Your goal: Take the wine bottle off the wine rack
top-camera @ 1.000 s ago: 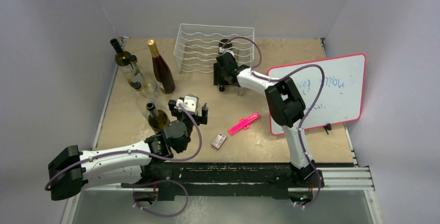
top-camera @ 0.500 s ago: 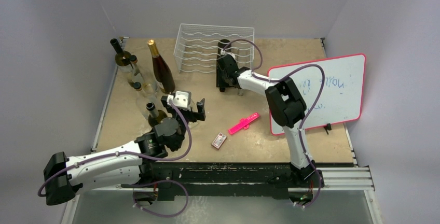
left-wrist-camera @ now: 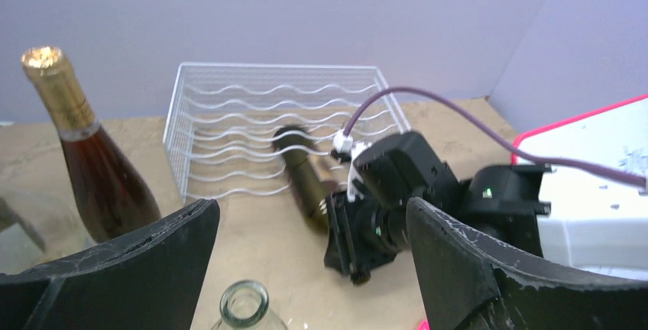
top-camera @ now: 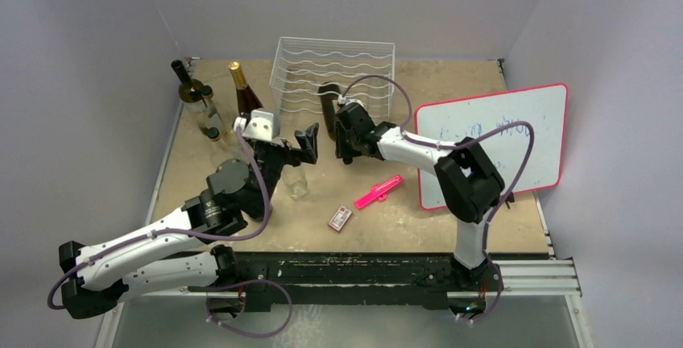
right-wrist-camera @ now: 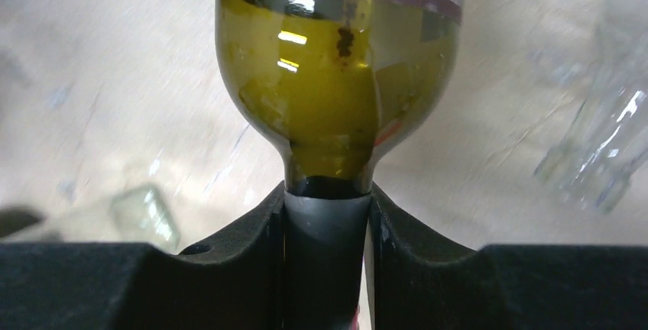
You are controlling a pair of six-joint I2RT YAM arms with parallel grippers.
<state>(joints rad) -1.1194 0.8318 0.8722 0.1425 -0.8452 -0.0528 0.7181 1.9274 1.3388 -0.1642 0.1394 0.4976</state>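
The wine bottle is olive green with a label and lies tilted, base toward the white wire wine rack. My right gripper is shut on its grey-capped neck, with the green shoulder just beyond the pads. In the left wrist view the wine bottle overlaps the front of the wine rack; I cannot tell whether they touch. My left gripper stands wide open just left of the bottle, nothing between its fingers.
A clear empty bottle stands below the left gripper. An amber gold-foiled bottle and other bottles stand at the back left. Whiteboard, pink marker and small box are at right.
The right gripper closed on the bottle's neck and drew it out of the rack toward the front. The left arm rose, its jaws opening wider.
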